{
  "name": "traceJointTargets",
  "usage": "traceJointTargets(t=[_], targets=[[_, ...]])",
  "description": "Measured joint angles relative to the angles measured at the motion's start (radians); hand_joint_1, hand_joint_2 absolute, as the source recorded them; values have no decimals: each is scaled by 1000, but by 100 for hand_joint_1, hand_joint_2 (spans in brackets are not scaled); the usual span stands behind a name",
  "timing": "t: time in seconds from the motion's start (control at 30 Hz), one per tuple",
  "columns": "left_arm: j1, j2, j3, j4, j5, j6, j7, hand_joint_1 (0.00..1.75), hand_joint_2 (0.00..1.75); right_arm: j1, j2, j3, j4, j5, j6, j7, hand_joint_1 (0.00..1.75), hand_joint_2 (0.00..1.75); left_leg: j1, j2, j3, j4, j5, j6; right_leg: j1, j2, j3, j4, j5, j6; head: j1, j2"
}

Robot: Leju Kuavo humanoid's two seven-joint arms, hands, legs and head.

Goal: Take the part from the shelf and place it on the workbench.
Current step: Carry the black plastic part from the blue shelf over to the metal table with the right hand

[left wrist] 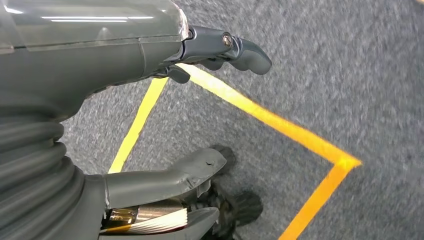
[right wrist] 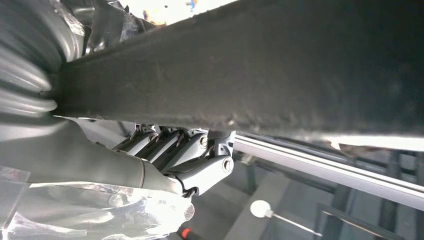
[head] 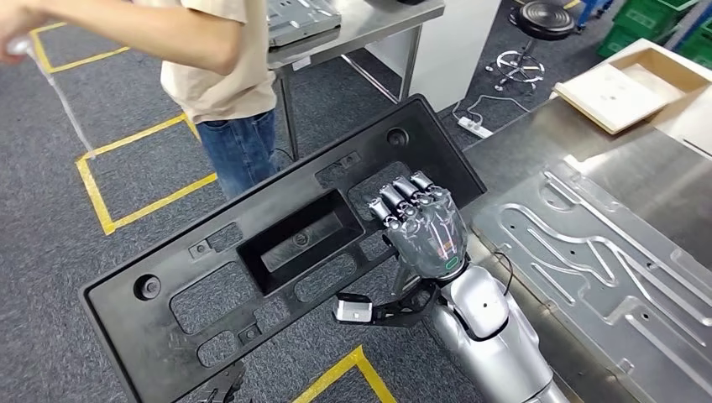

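Observation:
The part is a long black plastic panel (head: 277, 252) with a rectangular recess and several cut-outs, held tilted above the grey floor. My right hand (head: 424, 225) grips its long edge near the right end, fingers curled over the top face. In the right wrist view the panel's edge (right wrist: 260, 65) runs across, with my right hand's fingers (right wrist: 192, 155) hooked around it. The workbench (head: 525, 138) lies to the right, and the panel's right corner reaches its edge. My left hand (left wrist: 150, 100) hangs over the floor with thumb and fingers apart, holding nothing.
A person in a beige shirt and jeans (head: 227, 75) stands just beyond the panel. A stamped metal sheet (head: 604, 269) covers much of the workbench, with a wooden tray (head: 630, 84) behind it. A grey table (head: 353, 29) and a stool (head: 541, 21) stand further back. Yellow tape (left wrist: 280, 125) marks the floor.

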Motion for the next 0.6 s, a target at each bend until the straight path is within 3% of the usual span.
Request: traceJointTargets(t=[0.03, 0.1, 0.17, 0.2, 0.23, 0.27, 0.33, 0.37, 0.43, 0.47, 0.53, 0.57, 0.6], targets=[[-1, 0, 0, 0, 0, 6, 1, 0, 175, 2, 0, 0, -2, 1, 0, 0, 175, 175, 1, -2, 4, 0, -4, -5, -4, 10, 5, -8, 4, -2, 0, 0], [-3, -1, 0, 0, 0, 14, 3, 0, 175, 3, -1, 0, -5, 2, 0, 0, 175, 175, 2, -38, -7, 39, -35, -14, -13, 30, 16, -26, 13, -8, 0, 0], [-1, 0, 0, 0, 0, 17, 4, 0, 175, 4, 0, 0, -5, 2, 0, 0, 175, 175, 5, -81, -61, 154, -93, -18, -18, 51, 19, -30, 16, -11, 0, 0], [2, 0, 0, 0, 0, 17, 5, 0, 175, 5, 1, 0, -5, 3, 0, 0, 175, 175, 6, -90, -92, 215, -115, -21, -18, 64, 19, -29, 16, -12, 0, 0], [4, 0, 0, 0, 0, 17, 6, 0, 175, 8, 1, 0, -5, 4, 0, 0, 175, 175, 6, -94, -113, 253, -120, -23, -19, 77, 18, -26, 15, -12, 0, 0], [6, 0, 0, 0, -1, 17, 7, 0, 175, 10, 1, 0, -5, 6, 0, 0, 175, 175, 8, -95, -119, 258, -106, -25, -20, 91, 18, -22, 13, -11, 0, 0], [5, 1, 0, 0, -1, 19, 8, 0, 175, 12, 1, 0, -5, 9, 0, 0, 175, 175, 14, -107, -84, 169, -37, -30, -24, 117, 16, -8, 6, -5, 0, 0], [5, 2, 0, 0, -1, 20, 8, 0, 175, 12, 1, 0, -5, 9, 0, 0, 175, 175, 17, -129, -59, 112, -12, -33, -25, 130, 12, 2, 1, 1, 0, 0], [4, 3, 0, 0, -2, 20, 8, 0, 175, 11, 1, 0, -6, 10, 0, -1, 175, 175, 23, -167, -28, 40, 6, -32, -26, 152, -1, 23, -7, 12, 0, 0], [5, 3, -1, 0, -2, 20, 8, 0, 175, 11, 1, 0, -7, 10, 0, -1, 175, 175, 22, -175, -26, 35, 0, -28, -27, 162, -8, 26, -7, 19, 0, 0], [5, 2, -1, 0, -3, 17, 9, 0, 175, 12, 1, 0, -9, 9, 0, -1, 175, 175, 20, -158, -25, 30, 4, -15, -32, 179, -15, 24, -2, 29, -1, 0], [3, 3, -1, 0, -3, 14, 9, 0, 175, 13, 0, 0, -10, 9, 0, -1, 175, 175, 21, -147, -24, 27, 7, -8, -32, 170, -19, 29, -5, 33, 0, 0], [1, 3, -1, 0, -4, 10, 9, 0, 175, 12, 0, 0, -11, 8, 0, -1, 175, 175, 22, -136, -23, 23, 10, -2, -31, 146, -31, 52, -18, 37, 1, 0]])
